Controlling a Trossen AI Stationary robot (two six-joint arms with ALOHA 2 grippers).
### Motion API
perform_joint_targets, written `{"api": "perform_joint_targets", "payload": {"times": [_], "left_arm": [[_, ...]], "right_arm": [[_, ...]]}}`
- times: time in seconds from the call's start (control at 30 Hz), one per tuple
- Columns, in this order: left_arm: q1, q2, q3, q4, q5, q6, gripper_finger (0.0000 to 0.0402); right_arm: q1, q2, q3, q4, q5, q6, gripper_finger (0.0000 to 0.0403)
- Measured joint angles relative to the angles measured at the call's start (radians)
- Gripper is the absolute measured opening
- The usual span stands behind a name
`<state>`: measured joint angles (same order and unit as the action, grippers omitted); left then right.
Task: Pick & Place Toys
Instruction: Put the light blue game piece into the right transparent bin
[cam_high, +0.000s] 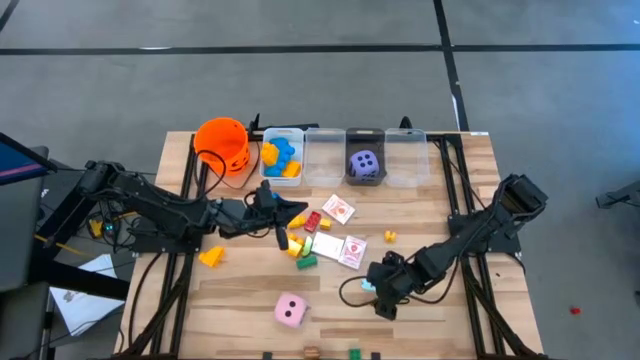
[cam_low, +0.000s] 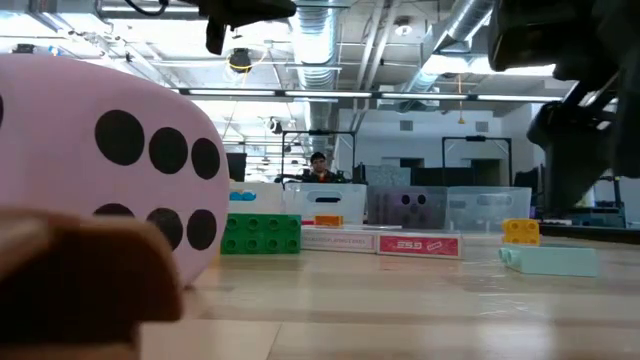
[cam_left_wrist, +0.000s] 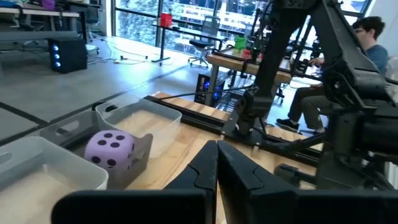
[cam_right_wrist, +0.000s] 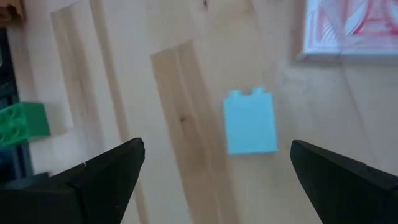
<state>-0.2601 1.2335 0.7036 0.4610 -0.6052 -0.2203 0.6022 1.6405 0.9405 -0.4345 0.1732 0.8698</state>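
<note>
- Orange bucket (cam_high: 222, 140) is set at the table's far left; a yellow block (cam_high: 211, 257) is seen nearer, on the left.
- Left gripper (cam_high: 283, 215) is held over the table centre beside the block-and-card cluster (cam_high: 320, 235); fingers (cam_left_wrist: 205, 177) are pressed together, nothing between them.
- Blue and yellow blocks (cam_high: 280, 160) are piled in the leftmost bin (cam_high: 281, 133).
- Pink die (cam_high: 291, 311) is placed near the front edge.
- Purple die (cam_high: 365, 165) is sat in the third bin (cam_high: 365, 133).
- Right gripper (cam_high: 381, 290) is poised right of centre, above a light blue block (cam_right_wrist: 250, 122); jaws are spread wide, block untouched between them.
- A green block (cam_right_wrist: 22, 123) is seen close by.
</note>
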Motion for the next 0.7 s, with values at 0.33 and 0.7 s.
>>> {"api": "perform_joint_targets", "payload": {"times": [0.33,0.7], "left_arm": [[-0.035,0.0,0.0,-0.009,0.0,-0.001,0.0],[-0.036,0.0,0.0,-0.011,0.001,-0.001,0.0]], "right_arm": [[-0.022,0.0,-0.001,0.001,0.05,-0.103,0.04],[-0.056,0.0,-0.001,0.001,0.05,-0.119,0.04]]}}
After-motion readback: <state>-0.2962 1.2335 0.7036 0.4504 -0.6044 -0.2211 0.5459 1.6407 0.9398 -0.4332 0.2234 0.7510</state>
